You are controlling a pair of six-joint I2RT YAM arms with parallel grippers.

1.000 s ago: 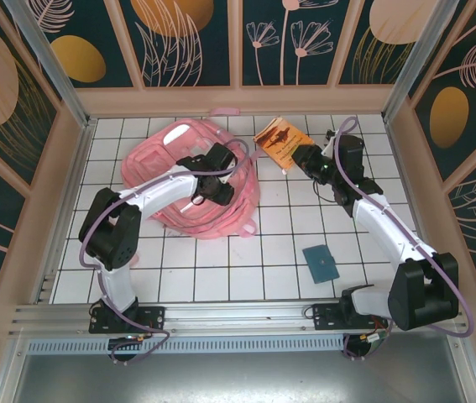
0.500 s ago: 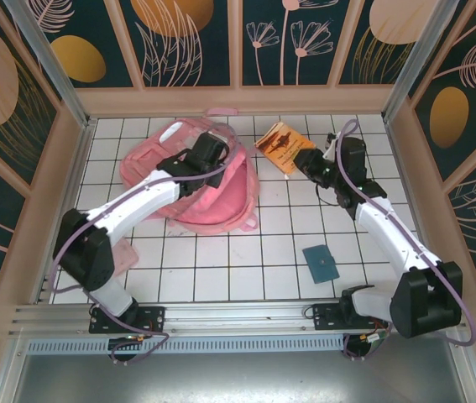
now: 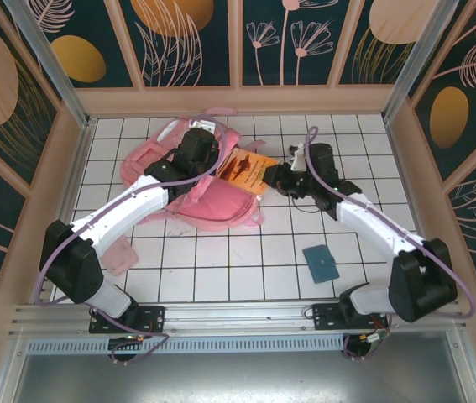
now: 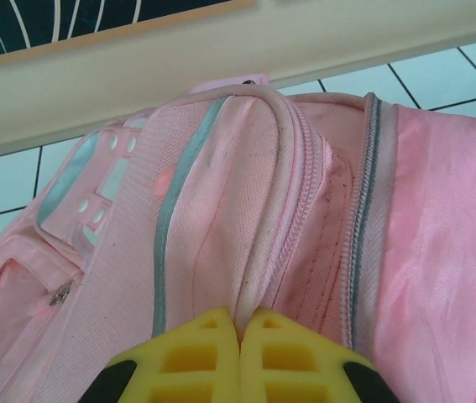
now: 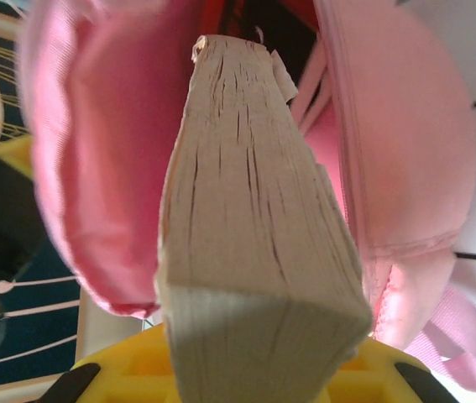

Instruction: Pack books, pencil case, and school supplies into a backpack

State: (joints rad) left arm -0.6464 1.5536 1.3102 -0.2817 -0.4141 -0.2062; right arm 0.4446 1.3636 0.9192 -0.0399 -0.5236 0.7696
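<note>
The left hand was clamped tight on a piped rim of the backpack beside its zip, fingers pressed together over the fabric. The right hand gripped the orange book by one end, closed on its thickness. The book hung over the backpack's open mouth at the back of the table, its far end between the pink sides. A teal card lay well apart.

White tiled floor, floral walls (dark teal)
</note>
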